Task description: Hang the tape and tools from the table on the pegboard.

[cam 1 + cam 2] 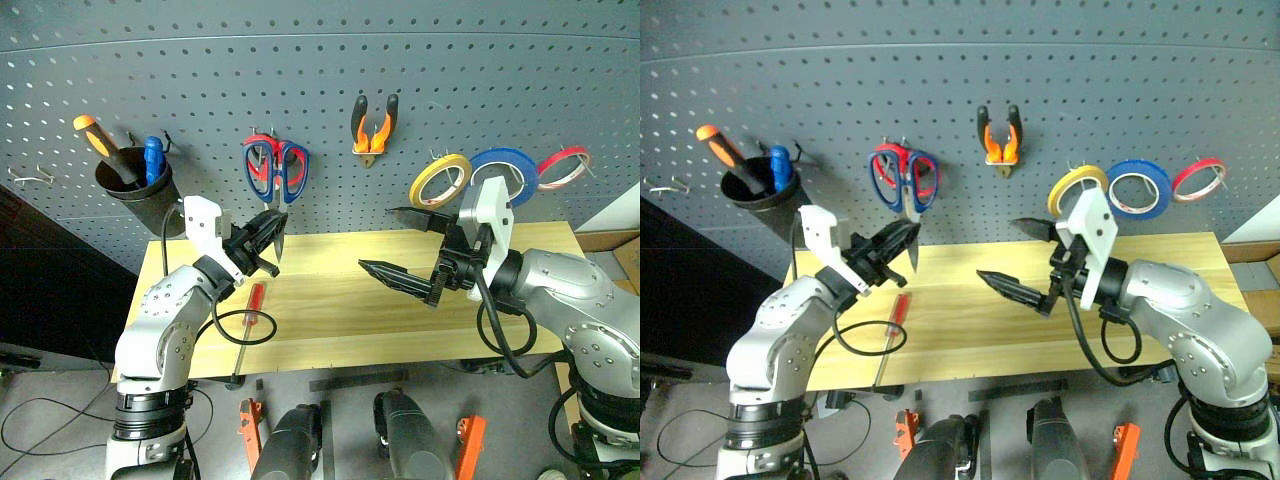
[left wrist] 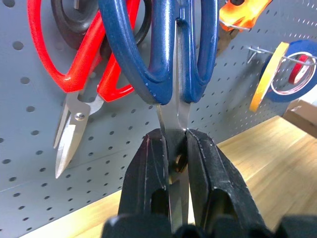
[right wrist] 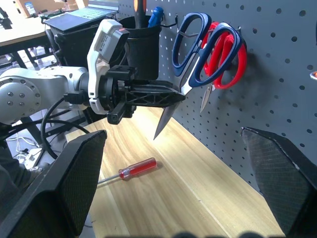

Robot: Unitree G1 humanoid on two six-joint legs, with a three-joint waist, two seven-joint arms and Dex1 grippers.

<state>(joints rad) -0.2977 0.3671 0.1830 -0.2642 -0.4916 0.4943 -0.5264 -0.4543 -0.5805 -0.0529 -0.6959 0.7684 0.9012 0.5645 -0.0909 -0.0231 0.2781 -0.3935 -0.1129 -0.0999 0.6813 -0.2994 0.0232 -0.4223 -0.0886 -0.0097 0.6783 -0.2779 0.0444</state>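
My left gripper (image 1: 266,240) is shut on the steel blades of the dark blue-handled scissors (image 2: 163,59). It holds them handles-up against the grey pegboard (image 1: 300,70). Their blue loops overlap the red-handled scissors (image 2: 79,69) hanging there; whether they rest on a hook I cannot tell. The red-handled screwdriver (image 1: 254,300) lies on the wooden table (image 1: 350,320), below the left gripper. The orange-and-black pliers (image 1: 372,125) and the yellow tape (image 1: 440,180) hang on the pegboard. My right gripper (image 1: 378,238) hovers open and empty over the middle of the table.
A black cup (image 1: 135,185) on the pegboard's left side holds an orange-handled screwdriver (image 1: 95,135) and a blue-handled tool. A blue roll (image 1: 505,175) and a thin red roll (image 1: 563,167) hang to the right of the yellow tape. Bare hooks (image 1: 30,175) sit at the far left.
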